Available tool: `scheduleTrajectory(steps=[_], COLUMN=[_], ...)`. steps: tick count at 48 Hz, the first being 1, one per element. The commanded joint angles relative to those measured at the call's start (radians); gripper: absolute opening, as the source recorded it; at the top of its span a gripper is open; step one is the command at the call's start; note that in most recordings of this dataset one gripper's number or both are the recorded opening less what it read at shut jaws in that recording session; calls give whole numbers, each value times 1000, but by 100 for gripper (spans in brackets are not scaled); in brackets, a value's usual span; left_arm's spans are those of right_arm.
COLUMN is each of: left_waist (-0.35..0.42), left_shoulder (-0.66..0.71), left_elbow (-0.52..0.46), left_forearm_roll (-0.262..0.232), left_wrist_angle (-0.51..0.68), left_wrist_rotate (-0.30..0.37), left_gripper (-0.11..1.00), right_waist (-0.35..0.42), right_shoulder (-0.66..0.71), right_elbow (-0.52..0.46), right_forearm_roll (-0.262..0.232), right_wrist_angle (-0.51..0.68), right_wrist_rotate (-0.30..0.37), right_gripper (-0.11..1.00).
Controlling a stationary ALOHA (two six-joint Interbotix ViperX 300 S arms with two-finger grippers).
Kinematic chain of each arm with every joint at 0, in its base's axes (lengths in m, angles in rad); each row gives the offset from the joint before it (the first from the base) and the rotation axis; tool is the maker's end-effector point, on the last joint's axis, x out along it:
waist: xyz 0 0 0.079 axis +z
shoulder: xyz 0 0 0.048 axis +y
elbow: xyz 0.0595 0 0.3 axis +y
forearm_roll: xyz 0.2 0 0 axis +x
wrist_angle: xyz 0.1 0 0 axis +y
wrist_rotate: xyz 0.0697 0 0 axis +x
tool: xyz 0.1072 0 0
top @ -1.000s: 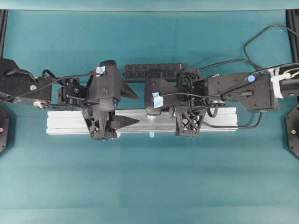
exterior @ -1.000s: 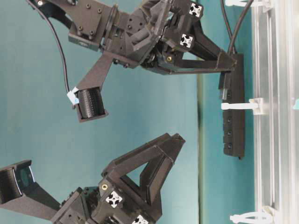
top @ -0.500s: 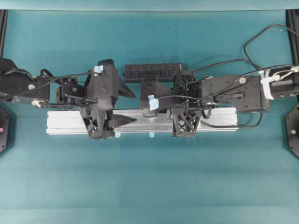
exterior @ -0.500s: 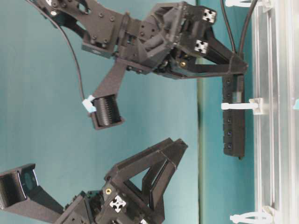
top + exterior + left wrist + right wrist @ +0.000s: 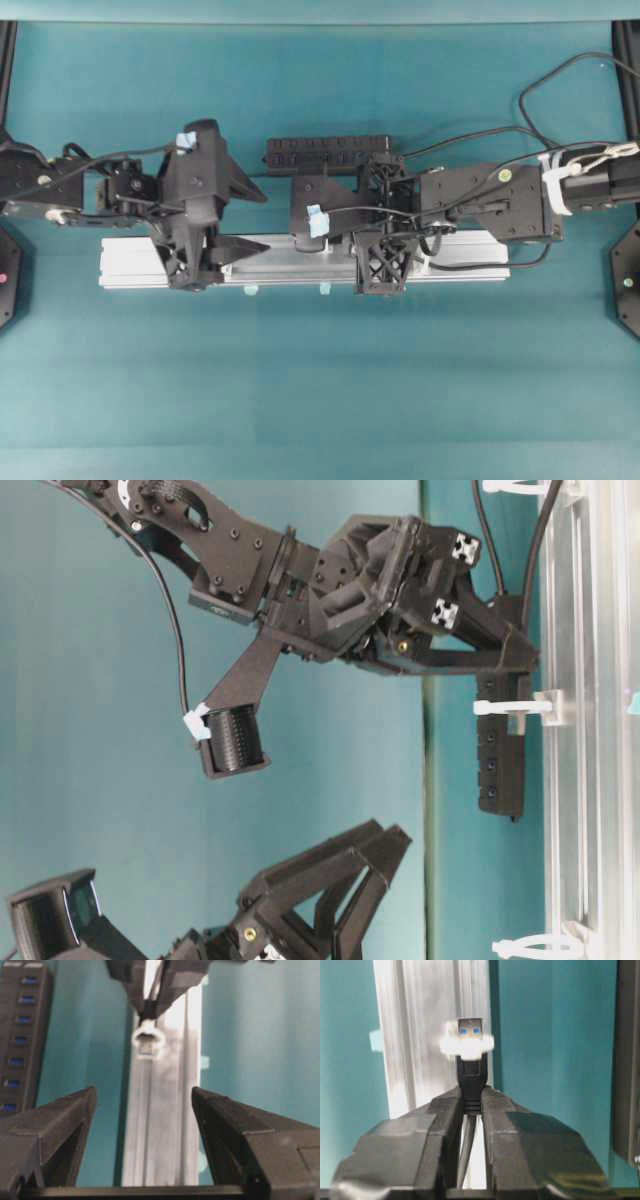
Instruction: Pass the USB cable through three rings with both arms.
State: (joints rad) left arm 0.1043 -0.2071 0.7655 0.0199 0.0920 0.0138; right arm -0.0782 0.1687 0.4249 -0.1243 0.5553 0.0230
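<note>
Standing wide open over the silver rail [image 5: 300,262], the left hand [image 5: 145,1110] is facing a white ring [image 5: 146,1040] straight ahead of its fingers. Poking through that ring toward the left hand is the metal tip of the USB cable [image 5: 470,1072], which the right hand [image 5: 470,1100] is clamping by its black plug, just behind the ring.

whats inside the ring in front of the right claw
The USB cable's plug, held by the right claw, pokes through the ring; its metal tip shows beyond. The ring covers the stretch inside it. The silver rail lies beneath.
</note>
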Motion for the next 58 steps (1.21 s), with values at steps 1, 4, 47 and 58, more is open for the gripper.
scheduleTrajectory(steps=[1, 4, 47, 58], left_waist=[3, 3, 26, 26], left_shoulder=[-11, 0, 281, 324], left_elbow=[-5, -3, -87, -84], left_forearm_roll=[3, 3, 3, 3], left_wrist_angle=[-14, -25, -178, -249], left_wrist_rotate=[-2, -2, -2, -2], left_gripper=[81, 81, 80, 79], right_waist=[-2, -2, -2, -2], right_shoulder=[-6, -6, 6, 5], right_elbow=[-15, -15, -43, -40], right_forearm_roll=[0, 0, 14, 14], right_wrist_angle=[-17, -20, -18, -18], right_wrist_rotate=[-9, -9, -8, -6], right_gripper=[-6, -6, -6, -6])
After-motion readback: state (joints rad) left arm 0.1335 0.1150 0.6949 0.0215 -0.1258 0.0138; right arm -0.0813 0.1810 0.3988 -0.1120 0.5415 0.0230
